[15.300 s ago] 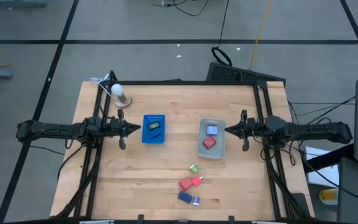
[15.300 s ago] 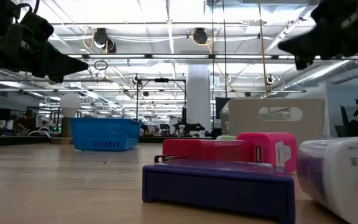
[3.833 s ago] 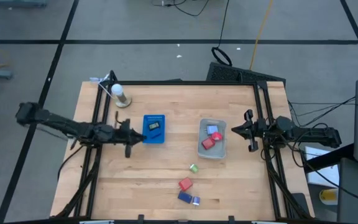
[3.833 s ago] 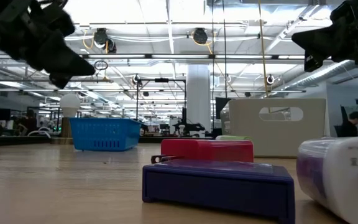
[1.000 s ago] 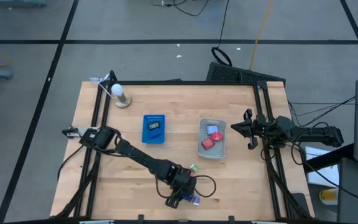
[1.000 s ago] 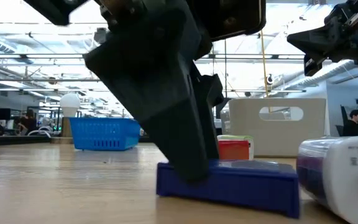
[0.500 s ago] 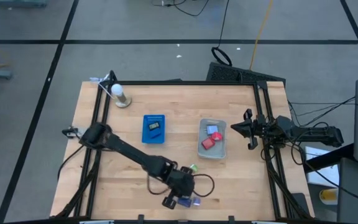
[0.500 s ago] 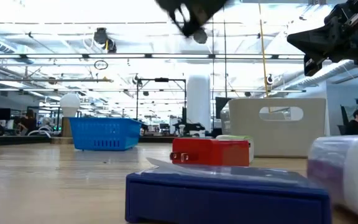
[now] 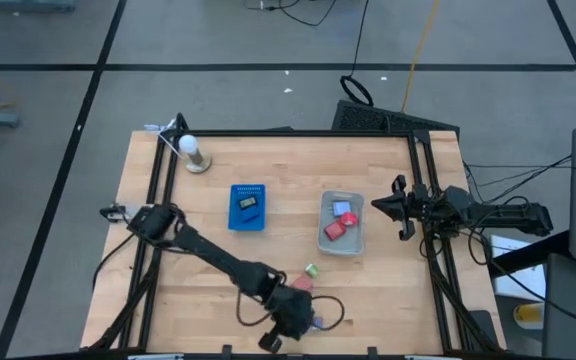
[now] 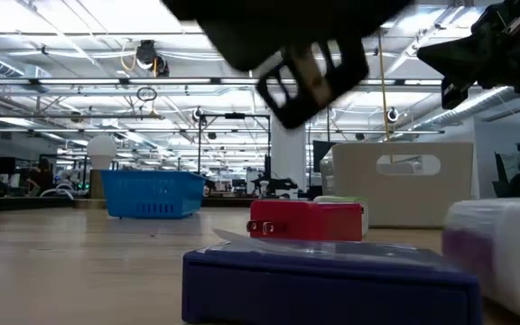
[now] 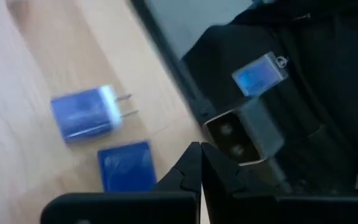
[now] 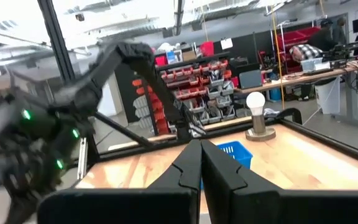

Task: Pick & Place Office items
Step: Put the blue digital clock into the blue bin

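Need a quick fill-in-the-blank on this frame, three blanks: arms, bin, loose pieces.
1. The left gripper, fingers shut and empty, is at the table's near edge, while the right gripper waits beside the clear grey plastic ____.
2. The clear grey plastic bin holds a small red block and a pale ____ one.
3. The flat blue rectangular tray holds one ____ piece.

Missing words: bin; blue; dark
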Motion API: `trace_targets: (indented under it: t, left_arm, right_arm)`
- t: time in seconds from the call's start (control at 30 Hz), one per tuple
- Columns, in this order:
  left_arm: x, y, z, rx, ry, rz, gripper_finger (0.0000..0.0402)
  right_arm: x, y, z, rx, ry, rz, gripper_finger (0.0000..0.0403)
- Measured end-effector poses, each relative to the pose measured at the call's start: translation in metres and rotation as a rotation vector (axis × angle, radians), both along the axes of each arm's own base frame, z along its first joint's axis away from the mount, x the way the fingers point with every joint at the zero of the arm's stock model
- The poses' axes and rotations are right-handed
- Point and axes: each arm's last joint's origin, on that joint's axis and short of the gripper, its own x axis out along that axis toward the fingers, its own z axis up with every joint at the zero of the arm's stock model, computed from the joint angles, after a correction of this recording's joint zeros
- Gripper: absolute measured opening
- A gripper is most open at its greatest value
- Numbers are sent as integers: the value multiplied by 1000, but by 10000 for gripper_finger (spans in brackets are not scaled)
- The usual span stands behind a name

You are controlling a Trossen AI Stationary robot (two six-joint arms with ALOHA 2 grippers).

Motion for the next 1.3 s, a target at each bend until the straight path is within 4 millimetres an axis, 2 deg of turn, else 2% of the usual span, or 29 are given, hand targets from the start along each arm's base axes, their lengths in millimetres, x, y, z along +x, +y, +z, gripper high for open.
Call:
trace_targets:
  t: [0.13,0.27,0.47,0.8,1.3]
  left_arm:
    - [7,10,-20,-62,106,11,0]
    - [10,18,-20,-93,134,6,0]
    - [0,38,-31,101,275,98,0]
    - [-9,41,-39,288,354,216,0]
    - [-34,57,-39,438,663,369,1]
  right_arm:
    - [0,0,0,0,0,0,0]
    - [1,0,0,0,4,-1,0]
    - [1,0,0,-6,4,-2,0]
    - [1,0,0,0,5,-1,0]
    - [1,0,0,10,5,1,0]
